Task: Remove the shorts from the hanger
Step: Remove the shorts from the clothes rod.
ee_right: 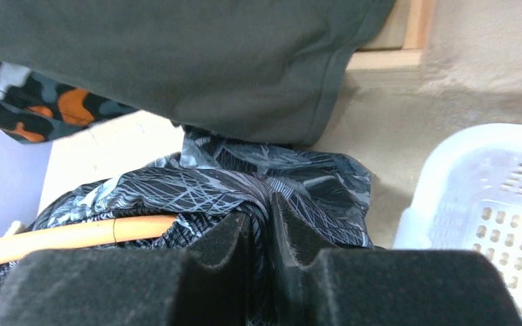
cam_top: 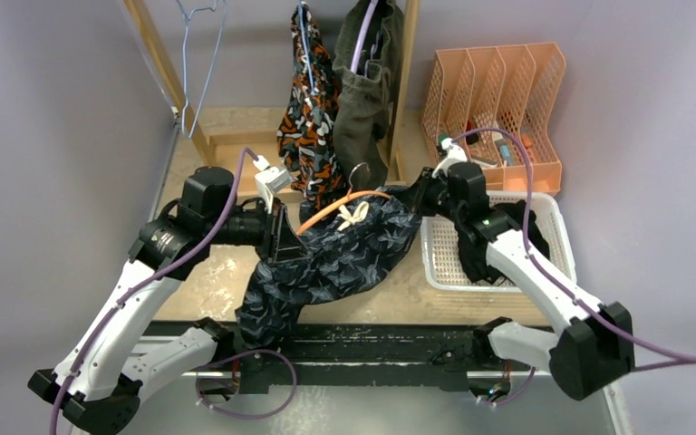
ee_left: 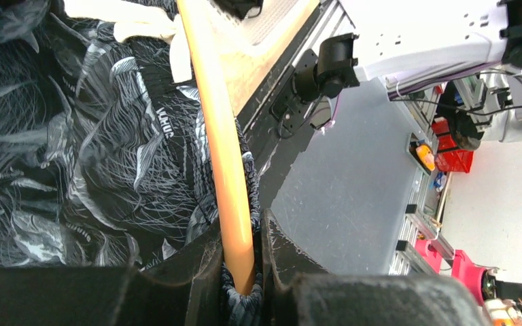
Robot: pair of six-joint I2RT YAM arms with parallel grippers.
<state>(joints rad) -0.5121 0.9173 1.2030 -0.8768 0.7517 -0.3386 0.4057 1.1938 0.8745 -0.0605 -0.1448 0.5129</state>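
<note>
There, my left jaws clamped on the orange hanger [ee_left: 225, 170], navy shorts [cam_top: 335, 263] draped over it, my right jaws pinched shut on those shorts, white basket [ee_right: 469, 170] just beside.

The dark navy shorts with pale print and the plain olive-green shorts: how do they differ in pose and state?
The dark navy shorts sprawl low over the table on an orange hanger; the olive-green shorts hang upright from a purple hanger. The left gripper clamps the orange hanger and the right gripper pinches the navy pair; nothing holds the olive-green pair. Both are fabric, each on a hanger.
</note>
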